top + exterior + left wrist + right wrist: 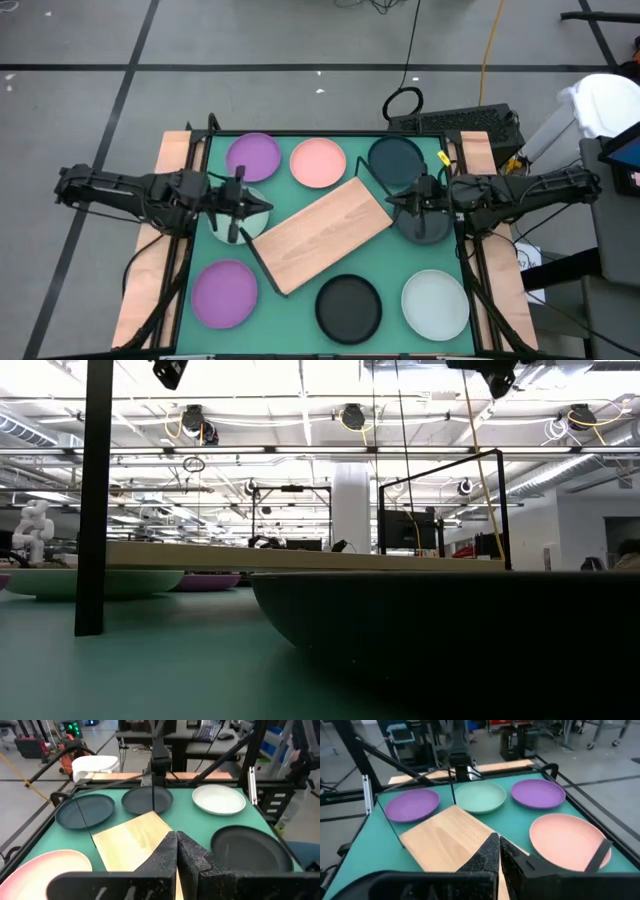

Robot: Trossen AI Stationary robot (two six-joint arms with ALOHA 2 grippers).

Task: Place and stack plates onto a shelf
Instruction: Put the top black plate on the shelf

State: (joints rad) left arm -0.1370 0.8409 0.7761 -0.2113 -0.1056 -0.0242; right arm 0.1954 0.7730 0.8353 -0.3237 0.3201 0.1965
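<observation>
The wooden shelf (322, 234) stands slantwise at the table's middle, with no plate on its board; the low view shows the board (300, 557) raised above the green top. Plates lie flat around it. At the far side are a purple plate (253, 157), a pink plate (318, 163) and a dark teal plate (397, 160). At the near side are a purple plate (224, 293), a black plate (348, 307) and a pale plate (435, 303). My left gripper (262, 207) is shut and empty above a pale mint plate (250, 222). My right gripper (393, 203) is shut and empty above a dark plate (428, 222).
A black frame (300, 133) runs round the green tabletop, with wooden strips (172, 150) outside it. A thin black wire frame (440, 510) rises at the shelf's end. A keyboard (470, 122) lies beyond the far edge.
</observation>
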